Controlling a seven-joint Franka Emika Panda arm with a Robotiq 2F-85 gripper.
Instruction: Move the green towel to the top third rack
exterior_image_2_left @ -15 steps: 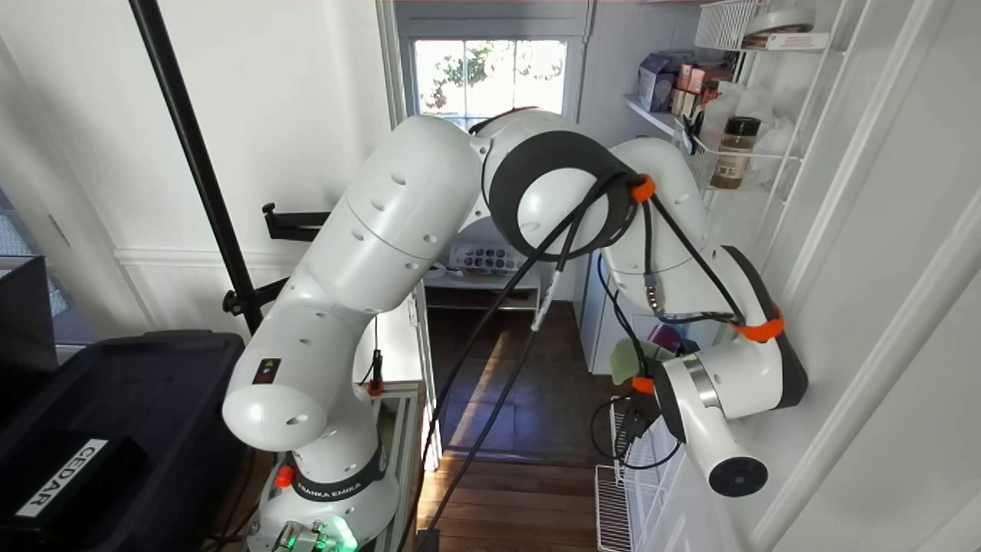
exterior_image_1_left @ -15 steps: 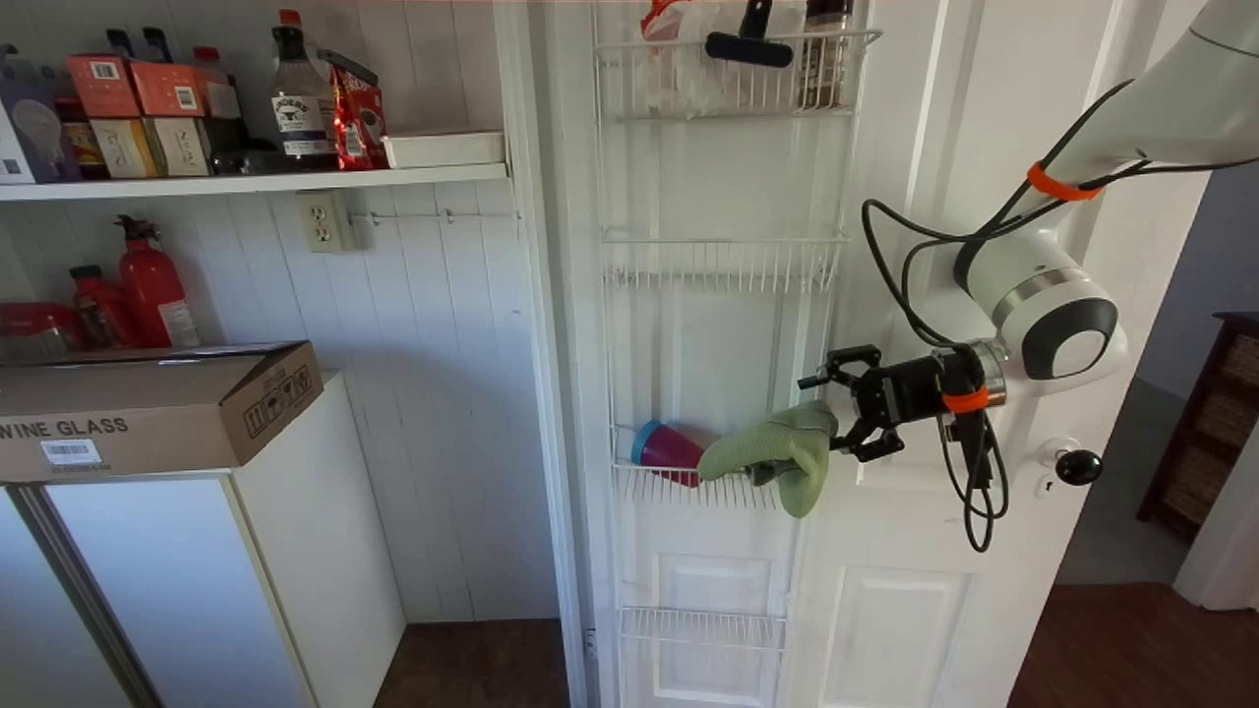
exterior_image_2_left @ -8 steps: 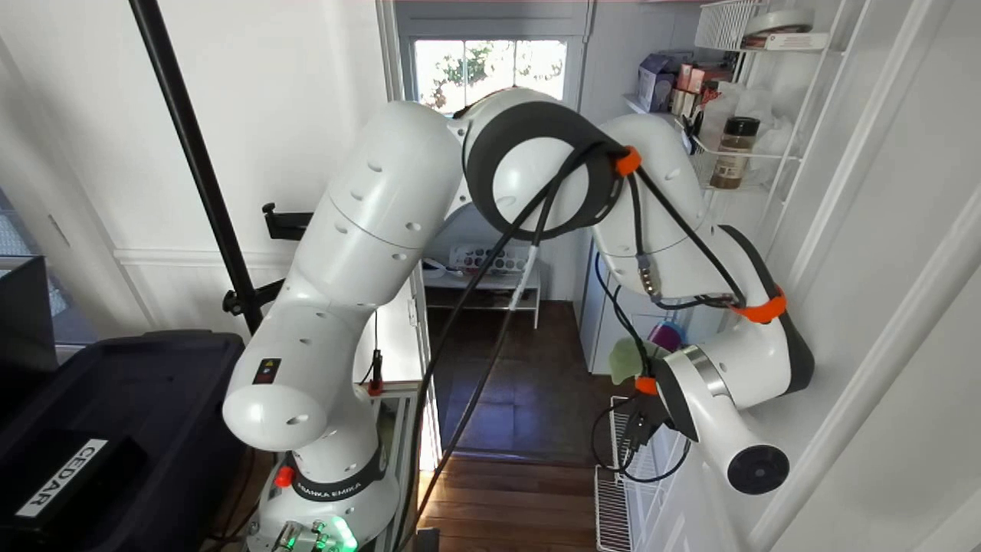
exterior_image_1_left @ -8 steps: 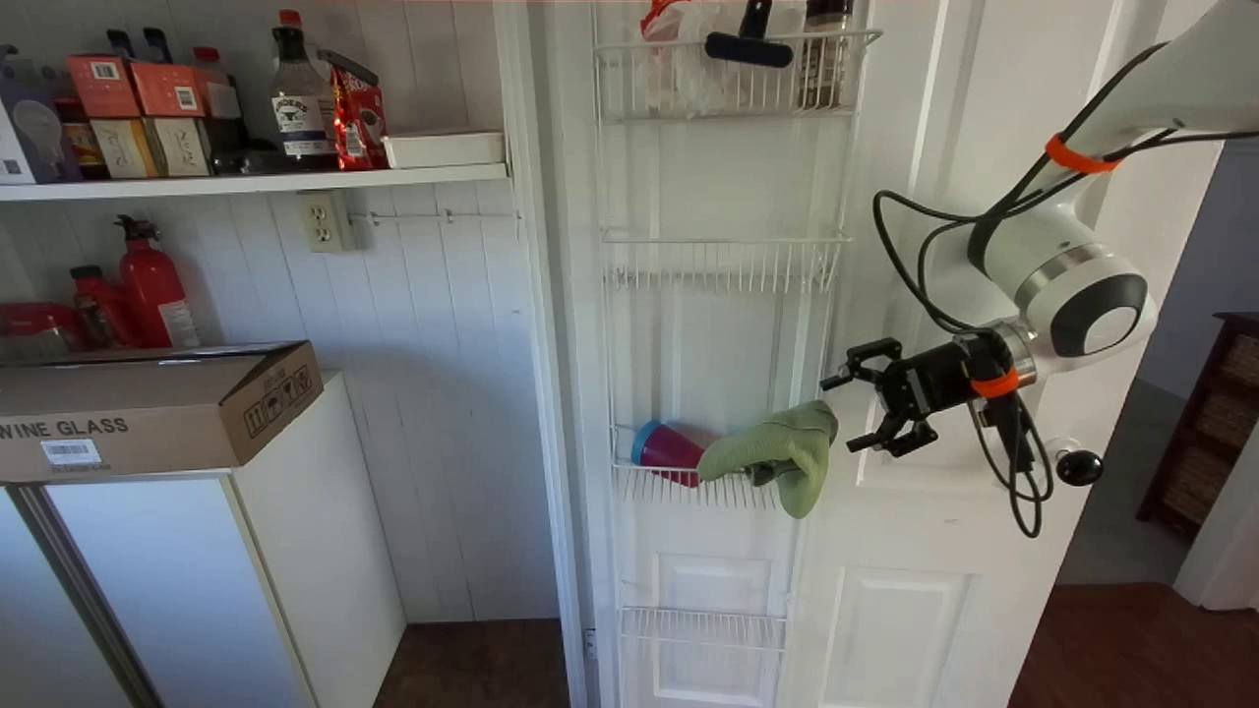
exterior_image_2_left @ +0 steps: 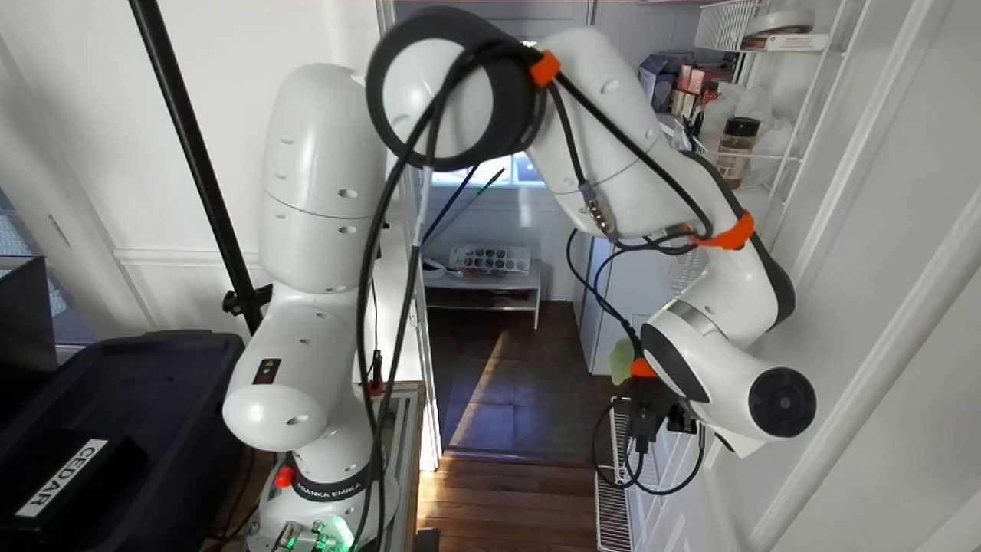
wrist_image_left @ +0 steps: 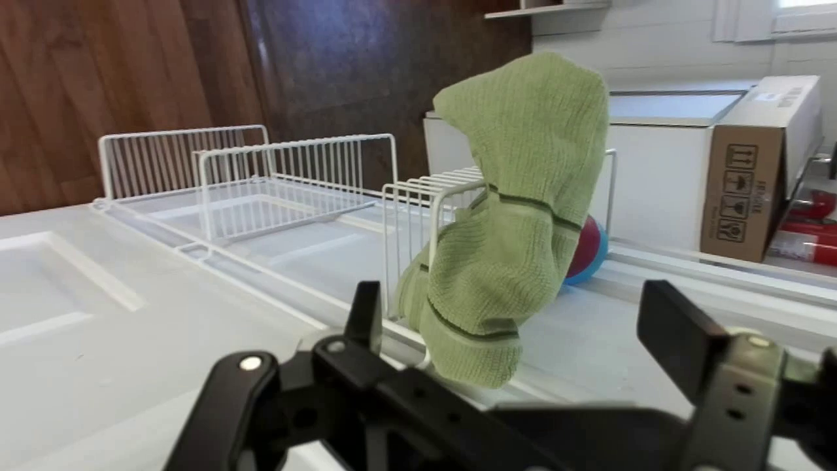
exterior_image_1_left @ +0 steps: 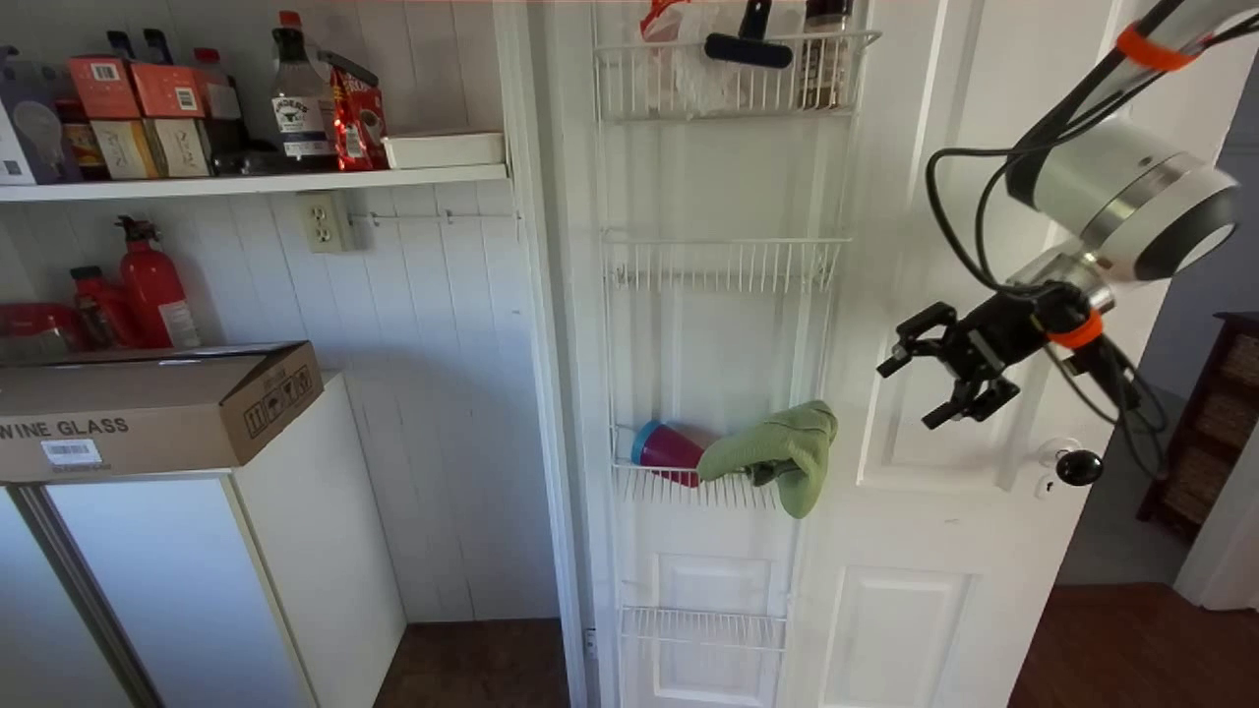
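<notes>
The green towel lies draped over the front of a white wire rack on the door, with its ends hanging over. It fills the middle of the wrist view, and only a small part shows in an exterior view. My gripper is open and empty, up and to the right of the towel, not touching it. Its fingers stand wide apart in the wrist view. Another wire rack is above the towel's rack.
A purple cup with a blue rim lies beside the towel. A higher rack holds a plastic bag, a black-handled tool and a jar. A lower rack is below. The door knob is near the arm.
My gripper has backed away from the towel, moving up and right in an exterior view and tilting downward. The towel has stayed on the rack. The arm has drawn back.
</notes>
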